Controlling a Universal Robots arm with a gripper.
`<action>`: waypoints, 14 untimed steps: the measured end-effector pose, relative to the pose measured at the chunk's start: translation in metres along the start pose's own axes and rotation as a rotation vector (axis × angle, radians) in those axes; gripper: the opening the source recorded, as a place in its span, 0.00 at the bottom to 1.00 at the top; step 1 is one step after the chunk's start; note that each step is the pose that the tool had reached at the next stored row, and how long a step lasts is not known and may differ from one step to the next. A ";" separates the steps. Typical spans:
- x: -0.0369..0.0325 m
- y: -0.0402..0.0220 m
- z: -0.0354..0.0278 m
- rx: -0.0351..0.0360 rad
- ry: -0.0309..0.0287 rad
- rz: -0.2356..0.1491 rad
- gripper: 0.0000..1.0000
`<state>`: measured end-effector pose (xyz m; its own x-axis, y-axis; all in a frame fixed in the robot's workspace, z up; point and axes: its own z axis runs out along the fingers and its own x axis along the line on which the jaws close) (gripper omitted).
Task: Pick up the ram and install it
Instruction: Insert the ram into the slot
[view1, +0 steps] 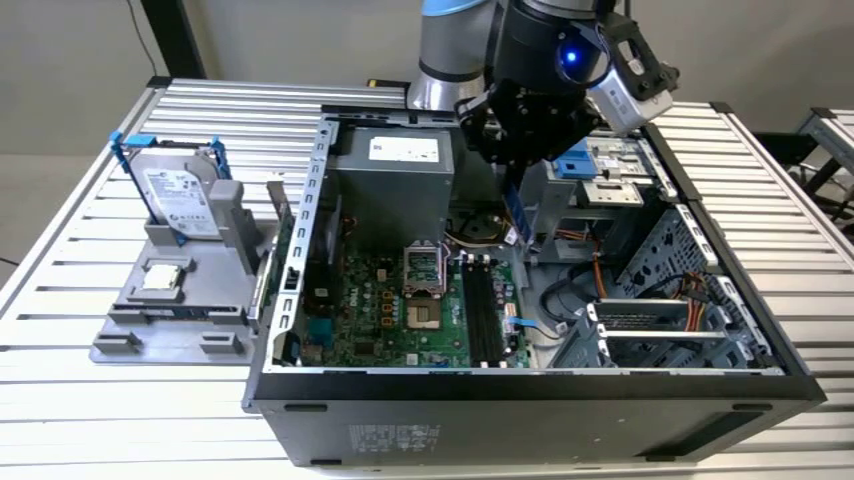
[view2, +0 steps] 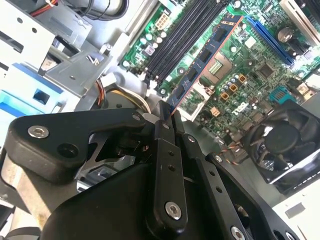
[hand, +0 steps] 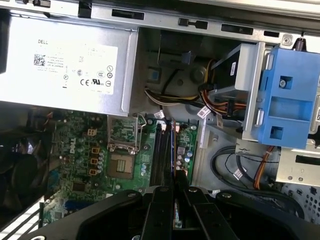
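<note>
**Exterior view:** A robot arm's gripper (view1: 515, 172) hangs over an open computer case (view1: 534, 385) lying on a slatted table (view1: 134, 420). The ram (view1: 517, 215) is pinched at its upper end and hangs almost upright inside the case. It is above the far end of the black memory slots (view1: 481, 305) and not yet touching them. A hard drive (view1: 180, 190) stands in a grey holder well off towards the exterior view's left.

**Second wrist view:** The dark fingers (view2: 164, 145) are closed on one end of the ram (view2: 205, 55). Its chip-studded face runs out over the green motherboard (view2: 250, 75), just beside the slots (view2: 185, 30) and nearly parallel to them.

**First wrist view:** The ram (hand: 173, 155) shows edge-on as a thin blue line between the fingertips. It lies alongside the slots (hand: 160, 150), below the silver power supply (hand: 65, 65).

The stick appears to be part-way to its slot, carried but not seated. Doing this step well likely means keeping the board square to the chosen slot, with its lower edge level and centred along the slot's length. It should then go straight down without twisting, since a tilted entry could jam one corner or strain the grip.
</note>
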<state>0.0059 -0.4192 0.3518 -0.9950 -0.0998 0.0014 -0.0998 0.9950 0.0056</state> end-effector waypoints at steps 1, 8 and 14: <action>-0.0002 -0.0001 0.0008 0.0000 0.0000 0.000 0.00; -0.0006 -0.0003 0.0061 0.0001 0.0000 0.000 0.00; -0.0006 -0.0003 0.0103 0.0000 0.0000 0.000 0.00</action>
<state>0.0065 -0.4194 0.3415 -0.9950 -0.0998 0.0013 -0.0998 0.9950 0.0057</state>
